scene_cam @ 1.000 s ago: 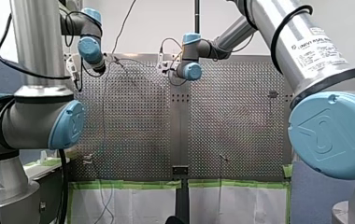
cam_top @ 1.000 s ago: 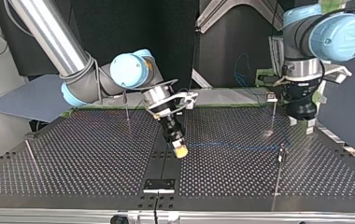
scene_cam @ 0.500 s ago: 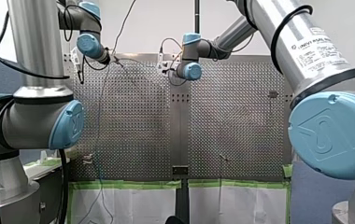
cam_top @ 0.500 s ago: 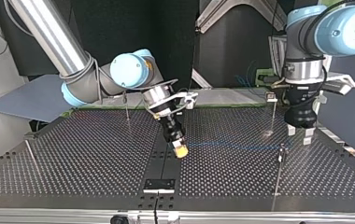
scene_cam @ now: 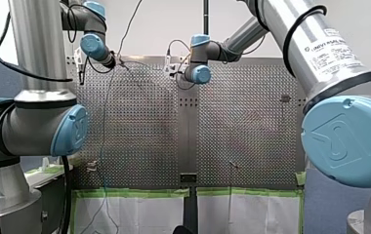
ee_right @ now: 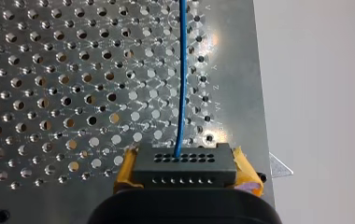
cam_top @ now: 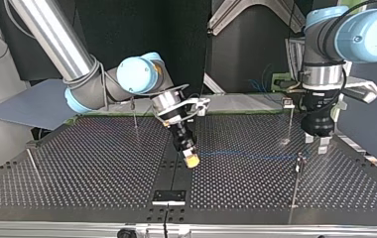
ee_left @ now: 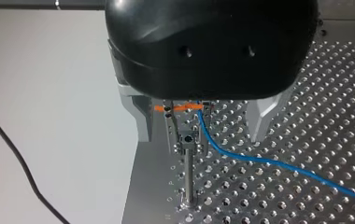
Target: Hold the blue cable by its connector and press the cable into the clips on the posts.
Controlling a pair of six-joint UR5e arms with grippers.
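Routing cable [ee_right: 181, 84] | our right hand [ee_right: 186, 174] clamps connector [ee_right: 185, 163] | left hand [ee_left: 202, 123] open astride post [ee_left: 189, 175] | next we press cable into clip [ee_left: 188, 140].

post [ee_left: 189, 172] and blue cable [ee_left: 269, 162] stand inside my left tool [ee_left: 201, 137].

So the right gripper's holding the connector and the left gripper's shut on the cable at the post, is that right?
Not quite: the left gripper is open. The left wrist view shows its fingers apart on either side of the post, not closed on the cable. The right gripper does hold the connector.
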